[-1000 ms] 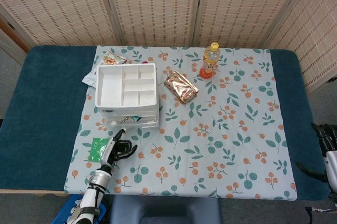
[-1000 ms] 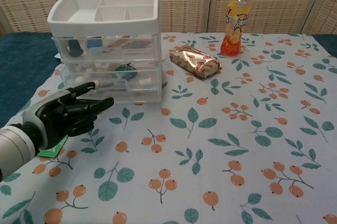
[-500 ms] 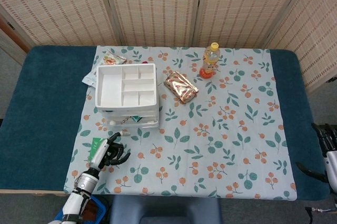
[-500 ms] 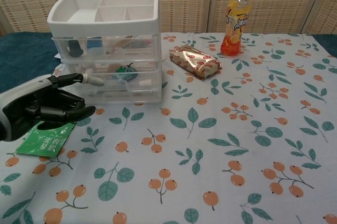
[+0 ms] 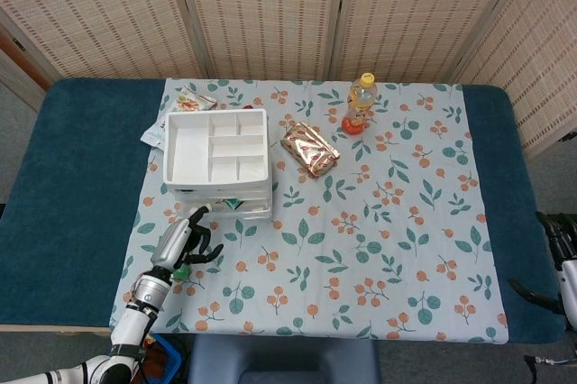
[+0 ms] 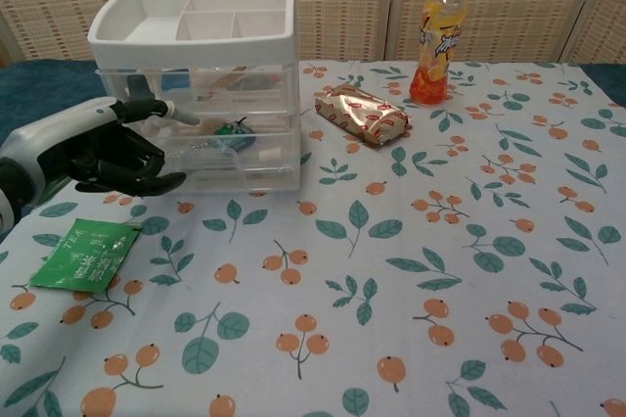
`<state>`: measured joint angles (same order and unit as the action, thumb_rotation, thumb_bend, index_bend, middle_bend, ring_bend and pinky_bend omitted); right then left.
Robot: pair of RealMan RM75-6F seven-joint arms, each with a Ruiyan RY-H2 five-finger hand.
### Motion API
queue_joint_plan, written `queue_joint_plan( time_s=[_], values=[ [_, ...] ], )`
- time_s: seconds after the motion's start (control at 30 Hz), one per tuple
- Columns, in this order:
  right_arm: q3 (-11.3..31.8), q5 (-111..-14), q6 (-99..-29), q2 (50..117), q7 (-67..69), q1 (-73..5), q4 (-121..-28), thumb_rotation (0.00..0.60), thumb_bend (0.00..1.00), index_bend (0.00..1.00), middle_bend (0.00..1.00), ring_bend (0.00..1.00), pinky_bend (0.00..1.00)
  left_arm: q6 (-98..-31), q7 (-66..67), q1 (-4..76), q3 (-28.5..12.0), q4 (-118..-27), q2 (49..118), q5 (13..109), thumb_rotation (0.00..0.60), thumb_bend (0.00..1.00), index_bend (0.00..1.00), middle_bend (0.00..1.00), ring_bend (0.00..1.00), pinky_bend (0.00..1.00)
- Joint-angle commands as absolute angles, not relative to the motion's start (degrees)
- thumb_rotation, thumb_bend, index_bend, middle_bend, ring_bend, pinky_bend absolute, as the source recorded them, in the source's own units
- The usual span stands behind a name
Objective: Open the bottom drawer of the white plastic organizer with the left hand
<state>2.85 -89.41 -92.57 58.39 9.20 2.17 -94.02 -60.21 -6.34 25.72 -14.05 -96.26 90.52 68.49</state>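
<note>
Chest view: left hand [image 6: 103, 151], glossy black fingers [image 6: 147, 180], fronts boxy translucent organizer [image 6: 201, 74].

Both views are evenly and brightly lit from above, with only soft, short shadows cast beside the organizer [image 6: 201, 74] and bottle [image 6: 437, 37], mild glare seen on the foil packet [image 6: 364, 115], and focus kept sharp to the edges without marked distortion.

white plastic organizer [image 6: 196, 45] upright, bottom drawer [image 6: 230, 164] closed.
</note>
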Motion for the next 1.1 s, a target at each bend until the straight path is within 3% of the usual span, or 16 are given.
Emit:
queue_joint_plan(
  time_s=[0.03,0.27,0.67,1.1],
  values=[
    [2.9,-89.3,-92.5,58.4,9.3,2.2,-93.9,0.6,0.12,0.0,0.12,0.07,0.13,-59.2,-4.5,26.8,-14.3,-96.0,90.8,66.4,0.6,0.31,0.21,0.83,0.94,1.0],
    [2.8,-89.2,-92.4,58.5,9.6,2.3,-93.7,0.6,0.12,0.0,0.12,0.07,0.13,-57.7,-1.7,28.5,-14.0,-96.5,90.4,63.4,0.6,0.3,0.22,0.82,0.94,1.0],
    [2.8,-89.0,-92.5,58.6,9.8,2.5,-93.4,0.6,0.12,0.0,0.12,0.07,0.13,-57.2,-3.0,29.3,-12.8,-98.3,88.5,65.3,0.6,0.3,0.34,0.82,0.94,1.0],
    [2.8,-89.3,-92.5,58.6,9.5,2.4,-93.7,0.6,0.12,0.0,0.12,0.07,0.13,-57.3,-3.9,28.7,-9.3,-102.6,84.5,69.2,0.6,0.31,0.35,0.82,0.94,1.0]
  ],
)
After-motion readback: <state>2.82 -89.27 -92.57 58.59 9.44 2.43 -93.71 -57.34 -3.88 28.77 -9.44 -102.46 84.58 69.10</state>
